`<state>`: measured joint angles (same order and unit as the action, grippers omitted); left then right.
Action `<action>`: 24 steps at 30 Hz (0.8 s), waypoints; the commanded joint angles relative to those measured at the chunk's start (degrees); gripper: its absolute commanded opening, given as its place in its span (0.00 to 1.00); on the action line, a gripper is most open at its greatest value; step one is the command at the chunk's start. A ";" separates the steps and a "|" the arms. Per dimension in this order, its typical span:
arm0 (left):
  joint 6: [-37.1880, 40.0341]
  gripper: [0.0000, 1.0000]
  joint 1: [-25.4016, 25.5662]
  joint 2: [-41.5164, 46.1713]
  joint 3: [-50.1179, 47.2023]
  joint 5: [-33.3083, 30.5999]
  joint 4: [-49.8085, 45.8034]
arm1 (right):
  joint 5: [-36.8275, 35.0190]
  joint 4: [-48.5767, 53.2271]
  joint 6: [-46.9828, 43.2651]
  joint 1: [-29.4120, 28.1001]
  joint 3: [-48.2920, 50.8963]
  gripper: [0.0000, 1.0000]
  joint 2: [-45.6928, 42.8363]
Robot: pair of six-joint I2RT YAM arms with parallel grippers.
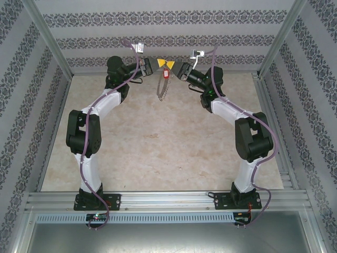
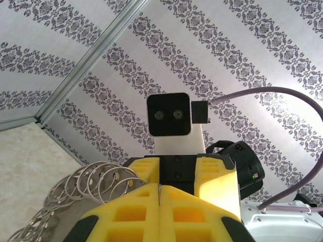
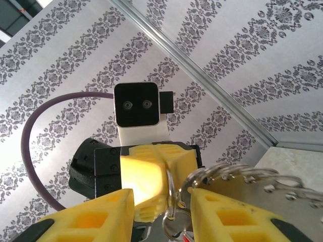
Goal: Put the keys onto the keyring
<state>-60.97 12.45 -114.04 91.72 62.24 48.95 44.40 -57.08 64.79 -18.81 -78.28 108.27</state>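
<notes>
Holding the keyring (image 1: 161,89) pinched in your closed left gripper (image 2: 159,201), beware: the right gripper (image 3: 161,199), jaws half-parted and grip unclear, could drop the key (image 1: 167,72).

top view overhead, wrist views face-to-face, close

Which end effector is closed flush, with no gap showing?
The left end effector: its two yellow halves meet along a seam. The right end effector stands parted, with a small metal ring in its gap.

The left gripper (image 2: 159,194) sits at the lower edge, its yellow jaws pressed together. The keyring (image 2: 96,186) fans silvery rings just left of them, over the pale desk (image 2: 30,161).
</notes>
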 commanded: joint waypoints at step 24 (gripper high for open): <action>0.05 0.02 1.11 0.22 1.42 -0.21 3.47 | 1.22 -1.57 0.15 0.14 -2.02 0.00 2.49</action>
<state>-61.17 12.75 -114.13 91.72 60.97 49.34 44.40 -57.52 65.84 -18.96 -79.77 110.15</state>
